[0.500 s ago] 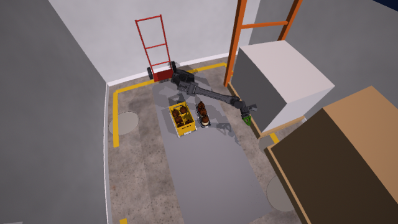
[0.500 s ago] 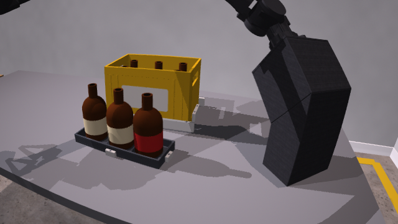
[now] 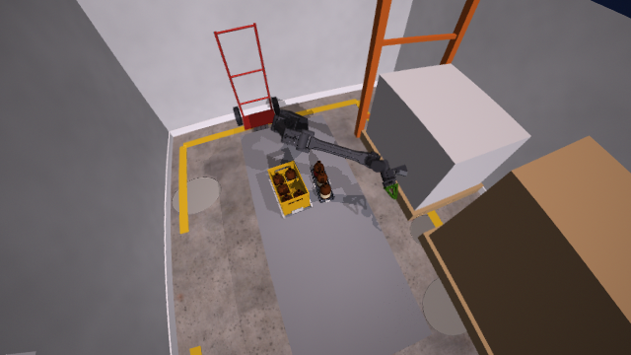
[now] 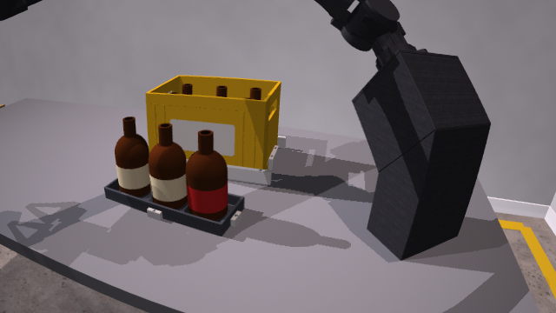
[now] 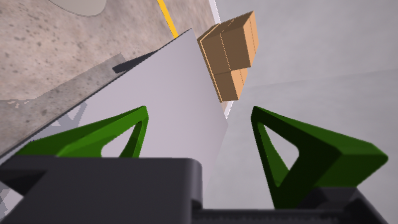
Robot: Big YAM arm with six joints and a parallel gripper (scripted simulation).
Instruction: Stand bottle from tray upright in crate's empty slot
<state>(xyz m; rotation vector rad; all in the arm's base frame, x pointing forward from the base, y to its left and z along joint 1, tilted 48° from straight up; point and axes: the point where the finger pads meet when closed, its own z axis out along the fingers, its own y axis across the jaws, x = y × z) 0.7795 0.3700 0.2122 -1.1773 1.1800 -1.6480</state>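
Three brown bottles are standing upright in a row in a dark tray (image 4: 130, 201) on the grey desk (image 4: 278, 269). The red-labelled bottle (image 4: 207, 176) is sitting at the tray end nearest the arm's base, with a cream-labelled bottle (image 4: 167, 172) touching it in the middle and a second cream-labelled bottle (image 4: 132, 158) at the far end. Just beside the tray, the yellow crate (image 4: 252, 130) is standing on a pale base, and three bottle necks are showing above its rim in the exterior view. From the top view, the crate (image 3: 301, 201) and the tray (image 3: 330, 197) are lying side by side near the desk end where the arm is mounted; which crate slot is empty is too small to tell.

The arm's dark base block (image 4: 426, 152) is resting on the desk near that same end. The arm is reaching out past the desk's side edge, well apart from the tray, with the gripper (image 3: 392, 190) hanging out beyond that edge. Its green jaws are standing wide apart with nothing between them; the wrist view shows one finger (image 5: 90, 137) over the desk surface and the other (image 5: 310, 155) against the grey wall.
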